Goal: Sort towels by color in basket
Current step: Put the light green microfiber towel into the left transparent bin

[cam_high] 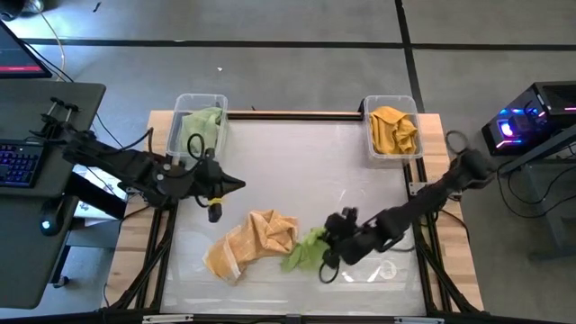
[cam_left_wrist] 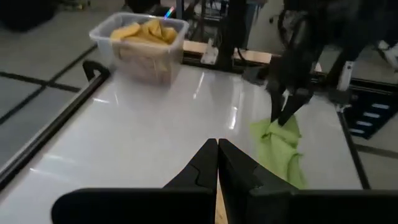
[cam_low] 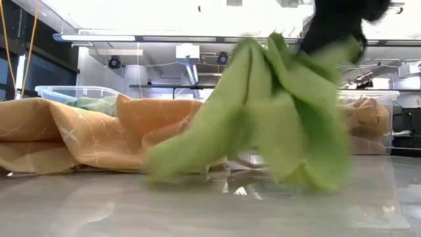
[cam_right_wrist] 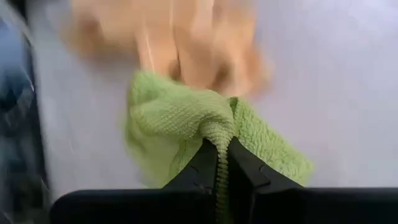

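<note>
- Pinching a fold of the lime green towel (cam_right_wrist: 186, 124), the right gripper (cam_right_wrist: 217, 163) lifts it near the table's (cam_high: 288, 153) front edge, beside the orange-tan towel (cam_high: 256, 238).
- Soft and light, the cloth drapes limply; a bunched ridge looks the surest hold.
- Left gripper (cam_left_wrist: 217, 155) waits, fingers together and empty, near the green-towel bin (cam_high: 175, 130); the yellow bin (cam_high: 369, 135) sits opposite.

Overhead, table-level, two wrist views
</note>
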Tool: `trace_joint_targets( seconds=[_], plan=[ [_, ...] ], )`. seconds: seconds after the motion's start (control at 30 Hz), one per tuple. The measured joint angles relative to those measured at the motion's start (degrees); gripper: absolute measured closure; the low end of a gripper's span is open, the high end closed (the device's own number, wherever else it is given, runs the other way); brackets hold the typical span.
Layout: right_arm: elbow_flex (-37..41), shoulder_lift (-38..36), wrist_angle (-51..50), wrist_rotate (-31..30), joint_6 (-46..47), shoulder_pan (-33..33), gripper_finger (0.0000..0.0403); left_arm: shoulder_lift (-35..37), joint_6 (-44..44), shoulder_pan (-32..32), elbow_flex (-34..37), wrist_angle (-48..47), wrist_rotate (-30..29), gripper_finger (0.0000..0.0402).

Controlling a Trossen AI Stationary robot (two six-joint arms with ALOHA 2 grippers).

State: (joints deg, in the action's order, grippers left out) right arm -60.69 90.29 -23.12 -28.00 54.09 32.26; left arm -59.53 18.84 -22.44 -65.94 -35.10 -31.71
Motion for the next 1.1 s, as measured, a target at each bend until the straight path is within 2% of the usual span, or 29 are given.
trace_joint_targets(
  seconds=[0.17,0.27,0.37,0.5,0.6,0.77,0.93,1.1],
  plan=[
    [-0.24,-6.44,3.91,-13.56,-2.83,-0.30,0.0392,-2.47,-4.26,-0.07,0.05,7.95,-0.97,0.0401],
    [-0.22,-8.33,7.07,-17.50,-5.76,-1.23,0.0393,-4.29,-12.85,-0.07,0.03,13.41,-0.36,0.0399],
    [-0.24,-9.30,12.27,-19.24,-8.85,-2.92,0.0393,-5.64,-23.04,-0.13,0.05,20.95,3.33,0.0384],
    [-0.24,-9.30,20.95,-17.76,-17.13,-5.59,0.0392,-7.56,-32.33,-0.07,0.01,30.81,8.36,0.0338],
    [-0.28,-9.22,26.48,-14.76,-19.86,-7.61,0.0392,-9.51,-39.18,-0.07,-0.01,37.40,11.12,0.0291],
    [-0.28,-9.12,32.52,-10.76,-23.70,-10.34,0.0392,-13.51,-44.60,0.28,-0.02,42.46,11.59,0.0214],
    [-0.31,-9.12,37.17,-2.34,-27.23,-12.48,0.0391,-16.80,-43.97,1.07,-0.02,42.69,9.24,0.0167],
    [-0.31,-9.12,39.22,3.45,-27.61,-13.17,0.0391,-18.84,-43.28,1.05,-0.02,41.25,2.99,0.0159]
  ],
)
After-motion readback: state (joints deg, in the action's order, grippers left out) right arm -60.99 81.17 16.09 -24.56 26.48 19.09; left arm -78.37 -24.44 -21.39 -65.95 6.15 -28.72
